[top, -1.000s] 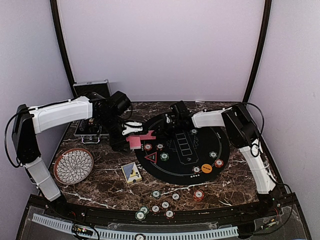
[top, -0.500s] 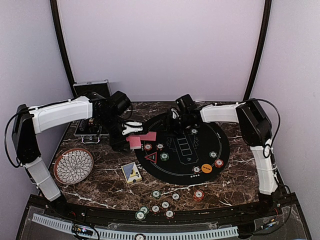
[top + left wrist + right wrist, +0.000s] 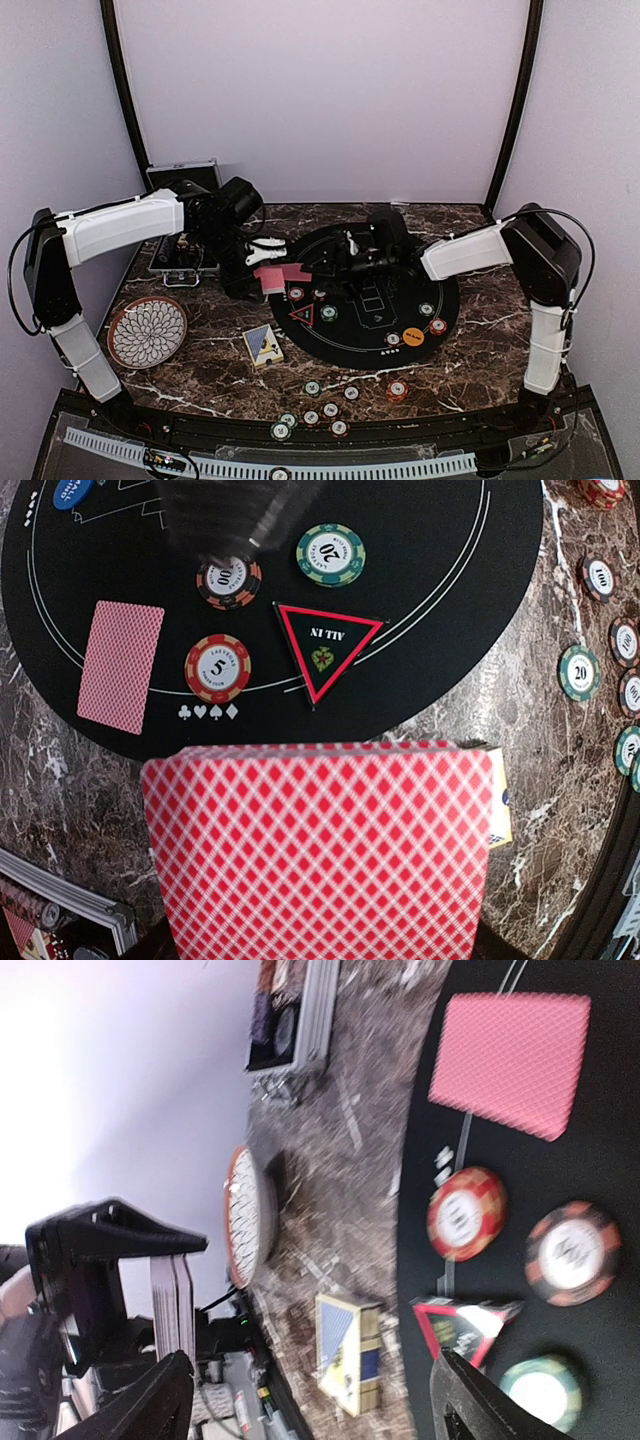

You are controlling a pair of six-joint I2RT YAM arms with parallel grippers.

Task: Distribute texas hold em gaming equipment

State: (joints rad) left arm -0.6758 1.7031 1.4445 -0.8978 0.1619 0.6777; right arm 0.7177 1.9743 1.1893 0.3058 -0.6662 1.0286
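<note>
A deck of red-backed playing cards [image 3: 320, 860] fills the bottom of the left wrist view. My left gripper [image 3: 262, 268] is shut on it at the left rim of the black round mat [image 3: 440, 300], and its fingers are hidden under the deck. One card [image 3: 120, 665] lies face down on the mat. Beside that card sit a red chip [image 3: 217, 667], a dark chip [image 3: 229, 582], a green chip [image 3: 330, 554] and the red triangle [image 3: 325, 650]. My right gripper [image 3: 340, 258] hovers open and empty over the mat's far side, right of the card [image 3: 510, 1055].
A blue-and-yellow card box [image 3: 263, 345] lies left of the mat, with the patterned plate [image 3: 147, 331] further left. The silver case [image 3: 185, 180] stands at the back left. An orange disc [image 3: 413, 336] is on the mat. Several chips [image 3: 312, 388] lie near the front edge.
My right gripper has opened and drawn back to the right, away from the single card on the mat, and its arm has swung right. The left arm holds still with the deck.
</note>
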